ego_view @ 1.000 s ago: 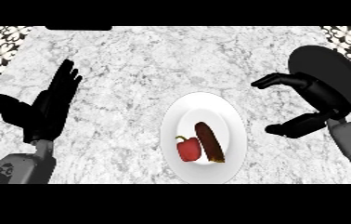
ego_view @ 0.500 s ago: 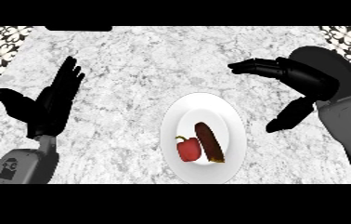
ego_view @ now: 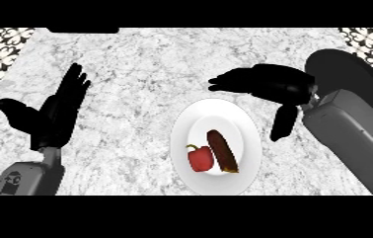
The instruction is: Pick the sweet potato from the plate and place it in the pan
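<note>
right robot hand (ego_view: pixel 273 84) spread wide, empty, above plate (ego_view: pixel 191 128) rim | sweet potato (ego_view: pixel 221 150) beside pepper (ego_view: pixel 200 158)

The robot's body showed as two forearms and two hands. The left hand (ego_view: pixel 53 116) was matt black all over, its slender fingers and thicker thumb reading almost as a flat silhouette with no seams or markings visible. Below it the left forearm (ego_view: pixel 30 178) was a grey, boxy casing with rounded edges, bearing a small dark marking near its lower left side; a narrower grey wrist section joined it to the hand. The right hand (ego_view: pixel 273 86) was the same uniform black. The right forearm (ego_view: pixel 342 128) was a broad, smooth grey shell, lighter along its upper face, with a small grey joint piece at the wrist.
</note>
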